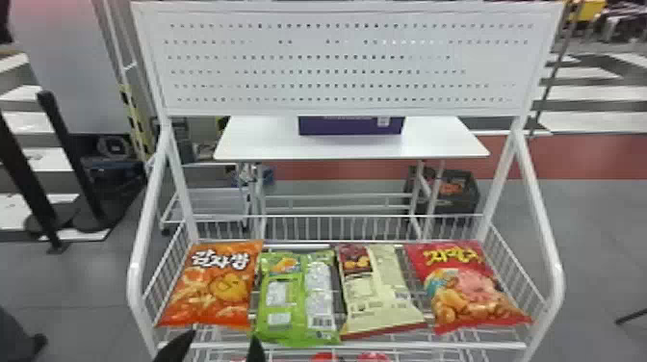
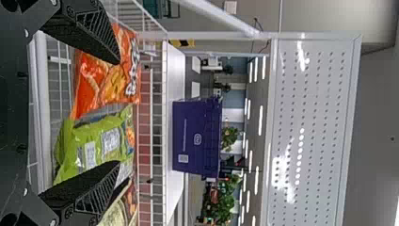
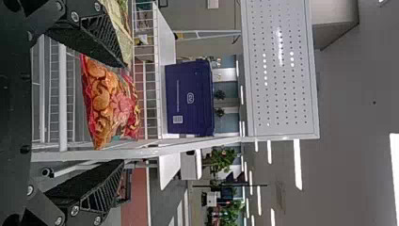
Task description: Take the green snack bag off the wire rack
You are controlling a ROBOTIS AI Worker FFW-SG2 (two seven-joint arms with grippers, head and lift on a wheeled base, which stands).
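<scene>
Left gripper (image 2: 117, 113), right gripper (image 3: 124, 114): wide-spread, empty. Green snack bag (image 1: 292, 301): ahead-right of left gripper, on wire rack (image 1: 457, 345); grasp, removal outstanding.

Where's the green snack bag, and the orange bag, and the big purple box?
Green snack bag (image 1: 296, 299): head view, on the middle of the bag.
Orange bag (image 1: 212, 285): head view, on its printed front.
Purple box (image 2: 195, 141): left wrist view, on its printed side.

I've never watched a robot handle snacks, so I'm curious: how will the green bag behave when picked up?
The green bag looks creased and puffy, so it would probably dent and flex when squeezed. Its shiny wrapper may slip a little. Lying flat on the wire rack, it seems unlikely to roll.
</scene>
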